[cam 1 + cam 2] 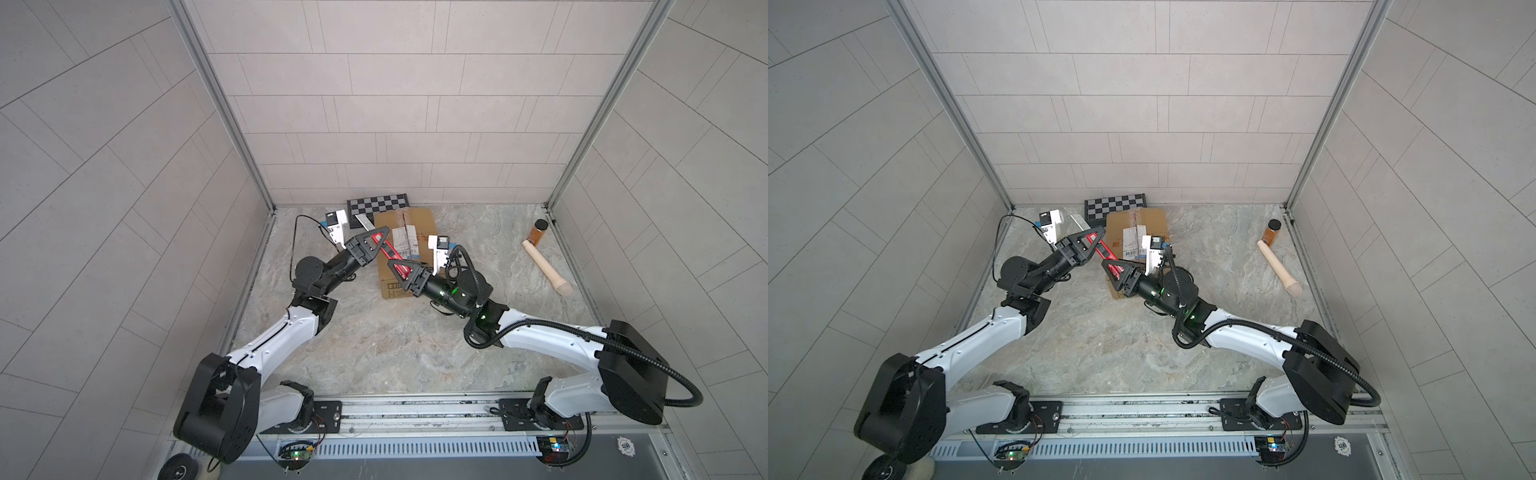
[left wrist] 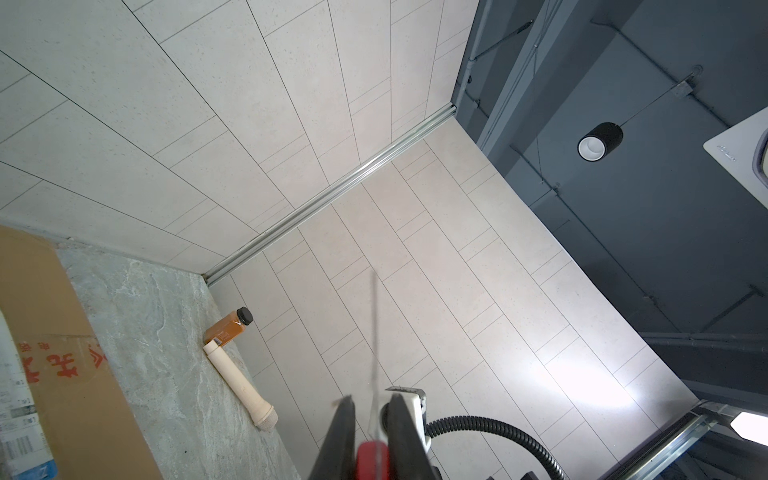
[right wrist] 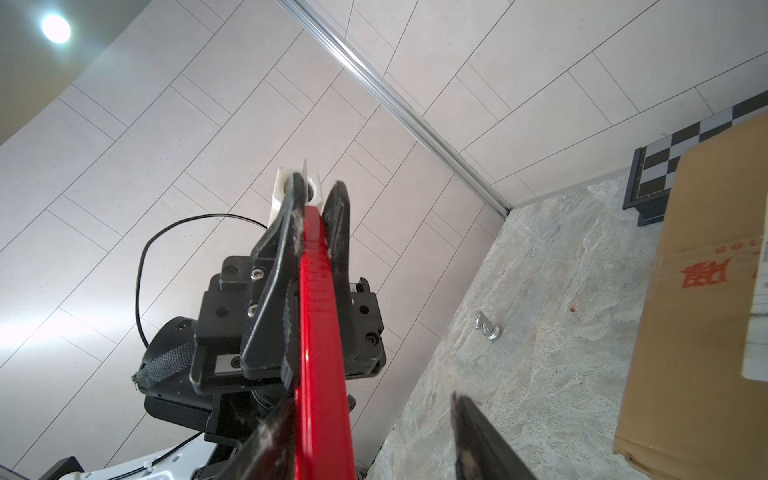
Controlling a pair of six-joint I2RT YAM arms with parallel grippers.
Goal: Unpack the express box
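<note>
— Pale tiled walls on three sides and a grey, veined stone tabletop (image 1: 374, 353). What's lying on it?

— The express box (image 1: 419, 222). It's brown corrugated card with flat sides, at the back of the table, below the tips of both pincers. It has a white label with a barcode, glossy clear tape and red characters.

— And the pincers?

— The left pincer (image 1: 384, 233) is clamped on a red plastic knife (image 3: 322, 332). Its thin steel blade (image 1: 365, 224) pokes out past the fingertips. The right pincer (image 1: 395, 268) stands spread around the handle's other end; one finger touches it and the other is clear.

— Anything else?

— A flat black-and-white checkered board (image 1: 378, 203) just beyond the left pincer's tip, behind the box. Well off to the right pincer's right there's an amber bottle (image 1: 539, 232) with a black cap, and just beside it a smooth cream cylinder (image 1: 544, 266).
</note>
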